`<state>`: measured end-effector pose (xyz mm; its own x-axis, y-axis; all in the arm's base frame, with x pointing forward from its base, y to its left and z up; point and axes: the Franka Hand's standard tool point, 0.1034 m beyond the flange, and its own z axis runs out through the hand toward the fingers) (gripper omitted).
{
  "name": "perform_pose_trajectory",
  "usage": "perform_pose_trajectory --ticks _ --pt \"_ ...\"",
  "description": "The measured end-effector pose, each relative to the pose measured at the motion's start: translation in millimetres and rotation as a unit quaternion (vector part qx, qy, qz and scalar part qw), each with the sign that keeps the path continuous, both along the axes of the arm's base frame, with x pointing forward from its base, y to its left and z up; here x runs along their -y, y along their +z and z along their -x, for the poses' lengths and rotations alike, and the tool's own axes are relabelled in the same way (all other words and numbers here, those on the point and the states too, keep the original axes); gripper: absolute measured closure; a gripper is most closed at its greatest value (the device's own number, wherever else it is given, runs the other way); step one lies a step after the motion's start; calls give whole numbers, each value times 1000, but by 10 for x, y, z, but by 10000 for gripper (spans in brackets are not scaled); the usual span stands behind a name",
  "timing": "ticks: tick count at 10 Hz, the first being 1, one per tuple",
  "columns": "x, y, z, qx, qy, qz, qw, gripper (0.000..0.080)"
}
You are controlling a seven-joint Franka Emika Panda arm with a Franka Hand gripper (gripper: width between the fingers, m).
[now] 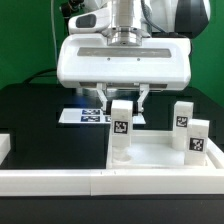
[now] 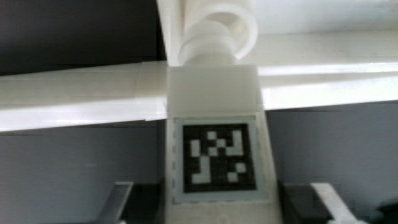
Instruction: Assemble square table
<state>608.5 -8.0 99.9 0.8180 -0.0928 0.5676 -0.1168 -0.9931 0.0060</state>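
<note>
The square table's white top (image 1: 160, 158) lies flat at the exterior view's right. One white tagged leg (image 1: 120, 130) stands upright on its near left part. My gripper (image 1: 125, 103) leans at a slant over that leg, with the jaws down either side of its upper end, shut on it. In the wrist view the same leg (image 2: 217, 150) runs up the middle, tag facing the camera, between my gripper (image 2: 224, 205) fingers (image 2: 123, 203), and its far rounded end meets the white top. Two more tagged legs (image 1: 183, 115) (image 1: 198, 140) stand on the top's right side.
The marker board (image 1: 82, 116) lies on the black table behind the held leg. Long white border rails (image 1: 60, 180) run along the front, and another rail end (image 1: 5, 148) sits at the exterior view's left. A green backdrop closes the back.
</note>
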Motion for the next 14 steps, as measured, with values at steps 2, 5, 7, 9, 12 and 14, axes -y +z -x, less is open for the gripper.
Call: perform_pose_trajectory --ticks 2,5,7,9,12,14 --pt "-34 -35 12 -3 3 0 1000 511" --pt "-67 -92 8 -6 5 0 1000 511" --pt "-73 -149 30 -10 6 0 1000 511" --pt "-73 -156 30 -9 6 1 1000 511" --pt "-73 -167 37 -12 6 0 1000 273" --pt "-72 -168 37 -12 6 0 1000 189"
